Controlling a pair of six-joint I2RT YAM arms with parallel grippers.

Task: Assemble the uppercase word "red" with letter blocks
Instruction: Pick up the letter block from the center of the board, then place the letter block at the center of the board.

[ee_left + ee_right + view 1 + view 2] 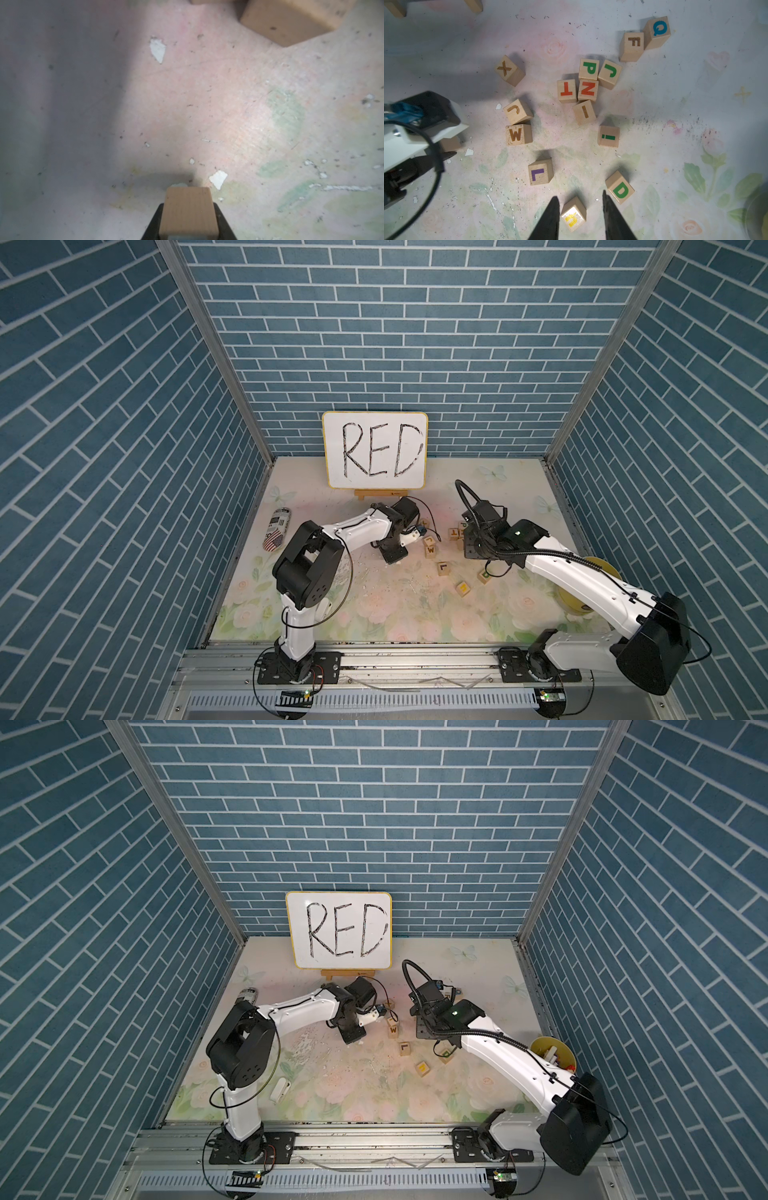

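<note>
My left gripper [188, 205] is shut on a light-wood letter block [189, 216] low over the mat, and its letter is hidden. In both top views this gripper [392, 558] [353, 1036] points down, left of the scattered blocks. The green D block [619, 188] [484, 574] lies on the mat beside one finger of my right gripper [579, 194]. That gripper hovers open and holds nothing. The yellow-lettered cube [573, 214] [462, 588] lies on the mat below the gap between its fingers.
Several other letter blocks lie mid-mat, among them W [518, 134], L [540, 172] and a T, N, P cluster [587, 90]. The whiteboard reading "RED" [375, 450] stands at the back. A yellow bowl [552, 1050] sits right, a flag-patterned case [277, 529] left.
</note>
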